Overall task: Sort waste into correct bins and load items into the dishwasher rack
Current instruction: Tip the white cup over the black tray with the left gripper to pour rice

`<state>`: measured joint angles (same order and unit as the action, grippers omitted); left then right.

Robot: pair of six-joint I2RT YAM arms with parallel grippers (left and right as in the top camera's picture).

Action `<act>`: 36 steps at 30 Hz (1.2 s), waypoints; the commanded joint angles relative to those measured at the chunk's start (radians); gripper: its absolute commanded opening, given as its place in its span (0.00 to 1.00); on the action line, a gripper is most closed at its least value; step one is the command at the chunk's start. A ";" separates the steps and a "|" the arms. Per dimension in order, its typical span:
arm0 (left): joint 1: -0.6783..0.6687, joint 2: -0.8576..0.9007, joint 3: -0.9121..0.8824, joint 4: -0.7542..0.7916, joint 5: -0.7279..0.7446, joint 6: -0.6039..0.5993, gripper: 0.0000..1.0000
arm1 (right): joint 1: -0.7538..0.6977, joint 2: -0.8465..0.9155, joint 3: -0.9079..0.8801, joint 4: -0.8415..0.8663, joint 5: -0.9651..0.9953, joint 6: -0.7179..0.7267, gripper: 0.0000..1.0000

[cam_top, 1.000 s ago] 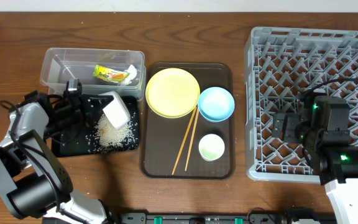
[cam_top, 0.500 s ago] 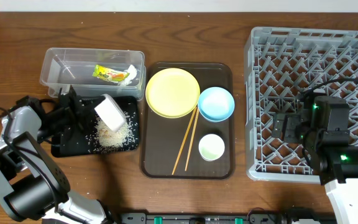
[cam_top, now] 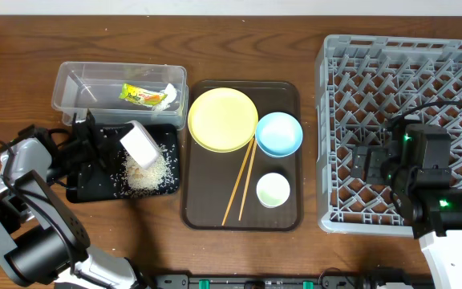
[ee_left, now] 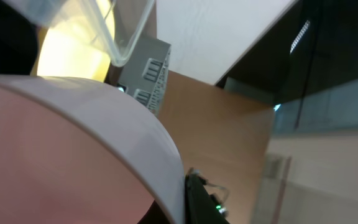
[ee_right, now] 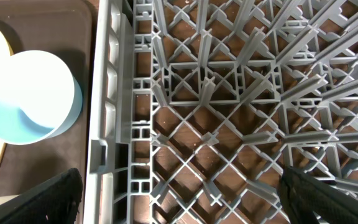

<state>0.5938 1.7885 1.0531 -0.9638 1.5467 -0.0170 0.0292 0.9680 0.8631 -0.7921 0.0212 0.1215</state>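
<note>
White bowl (cam_top: 139, 144) hangs tipped over the black tray (cam_top: 83, 191), rice heap (cam_top: 144, 173) directly beneath; left end effector (cam_top: 117, 148) pinches its rim from the left side. Dishwasher rack (ee_right: 229, 93) lies well right of it, right arm nearer. Right end effector (ee_right: 182, 199) spread, empty, above rack. Left wrist view shows bowl wall up close; overhead gives the tilt.

Table (cam_top: 239, 48): dark wood, visible grain, low sheen. Rack (cam_top: 407, 72): grey moulded plastic, matt. Container (cam_top: 70, 92): clear plastic, glossy. Black tray (cam_top: 95, 193): matt plastic, scattered with dull white rice grains (cam_top: 145, 178). Brown tray (cam_top: 283, 217): smooth, satin finish. Plate (cam_top: 222, 119) and blue bowl (cam_top: 279, 133): smooth, probably plastic, hard to confirm from overhead. White bowl (cam_top: 139, 144): smooth, slight gloss. Chopsticks (cam_top: 239, 189): bare pale wood. Wrapper (cam_top: 140, 96): shiny printed film.
</note>
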 commanded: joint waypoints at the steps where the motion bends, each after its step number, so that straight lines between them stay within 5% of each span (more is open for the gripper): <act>1: 0.005 -0.014 -0.006 -0.006 0.026 0.265 0.06 | -0.002 -0.001 0.018 -0.002 -0.003 0.005 0.99; 7: 0.005 -0.023 -0.006 0.000 0.026 0.434 0.06 | -0.002 -0.001 0.018 -0.001 -0.003 0.004 0.99; 12: 0.005 -0.023 -0.006 0.003 0.026 0.442 0.06 | -0.002 -0.001 0.018 -0.001 -0.003 0.005 0.99; 14: 0.005 -0.023 -0.006 0.000 0.026 0.378 0.06 | -0.002 -0.001 0.018 -0.002 -0.003 0.005 0.99; 19: 0.005 -0.023 -0.006 -0.035 0.026 -0.028 0.06 | -0.002 -0.001 0.018 -0.001 -0.003 0.005 0.99; 22: 0.005 -0.023 -0.006 -0.064 0.026 -0.116 0.06 | -0.002 -0.001 0.018 -0.002 -0.003 0.005 0.99; 29: -0.038 -0.048 -0.006 -0.104 0.021 0.121 0.06 | -0.002 -0.001 0.018 -0.005 -0.003 0.005 0.99; 36: -0.279 -0.154 -0.006 -0.100 -0.158 0.249 0.06 | -0.002 -0.001 0.018 -0.005 -0.003 0.005 0.99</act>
<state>0.4168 1.6917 1.0531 -1.0733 1.4776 0.1474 0.0292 0.9680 0.8631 -0.7956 0.0212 0.1215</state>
